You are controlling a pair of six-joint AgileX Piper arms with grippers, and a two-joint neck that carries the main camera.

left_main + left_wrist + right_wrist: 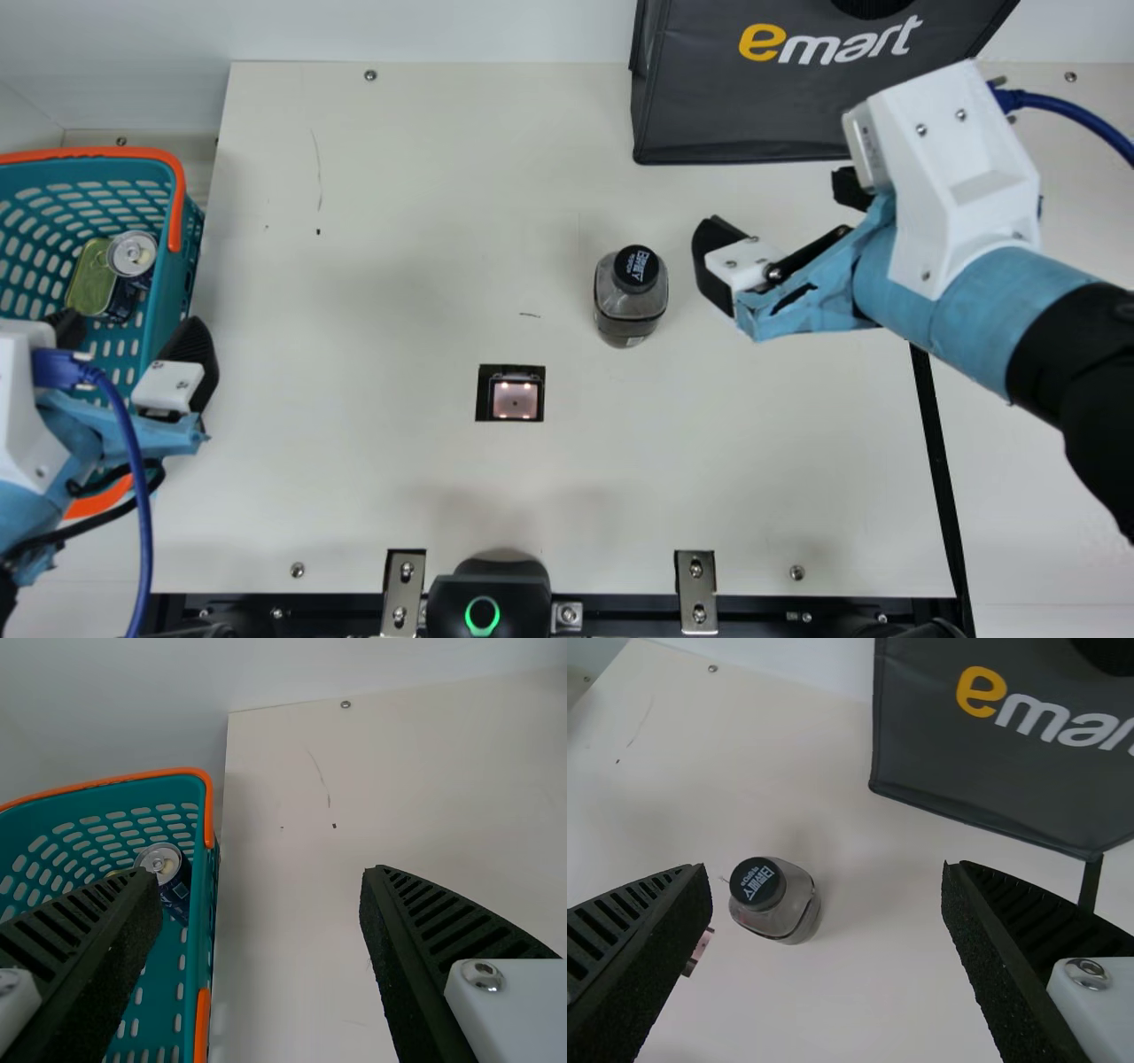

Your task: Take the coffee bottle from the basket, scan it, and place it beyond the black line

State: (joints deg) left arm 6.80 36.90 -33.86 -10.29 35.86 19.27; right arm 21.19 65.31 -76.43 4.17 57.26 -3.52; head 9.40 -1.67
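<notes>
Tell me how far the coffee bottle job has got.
Getting the bottle out looks done: the coffee bottle stands upright on the table, outside the basket. Nothing is in hand: the right hand is open near the bottle, the left hand open by the basket. Whether it was scanned, I can't tell; it stands beside the scanner window, not over it. Placing it beyond the black line is left.

White housings [961, 177], pale-blue wraps [1010, 288], blue cables [1072, 108], black ribbed fingers [642, 948].

Lettering stands on the dark bag [744, 111] and the bottle cap [636, 268].
</notes>
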